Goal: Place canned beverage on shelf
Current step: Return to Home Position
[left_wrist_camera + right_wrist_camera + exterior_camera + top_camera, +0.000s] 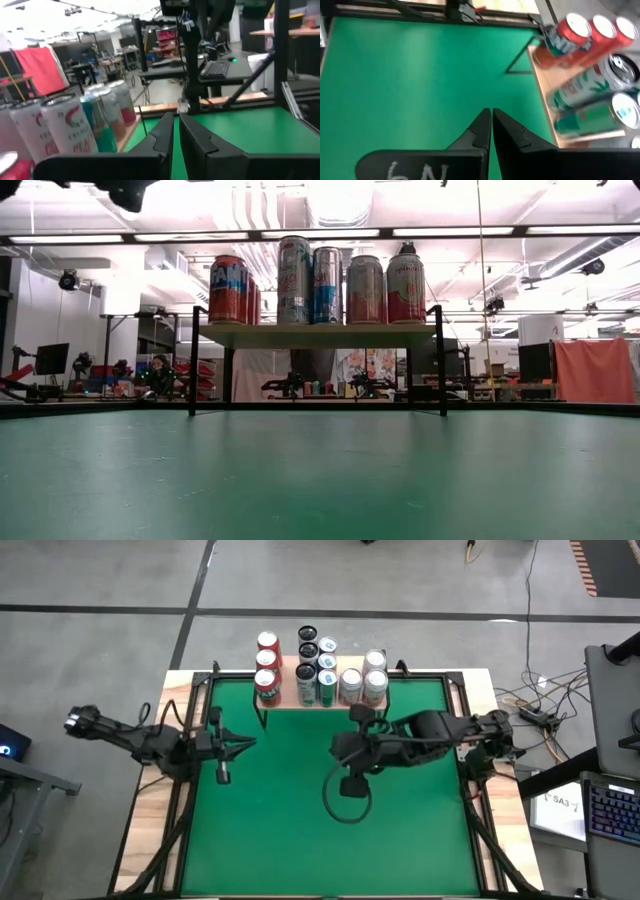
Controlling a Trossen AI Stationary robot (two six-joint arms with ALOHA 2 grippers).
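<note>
Green surface (280,840) on my feed: left pincer (176,120) and right pincer (491,114) both hover over it, fingers pinched together on nothing. Cans (326,285) all stand upright in rows on the shelf (315,334), off past both pincers, roughly between them.

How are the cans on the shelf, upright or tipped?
Upright. The low view shows the cans standing on end on the shelf, none tipped.
</note>
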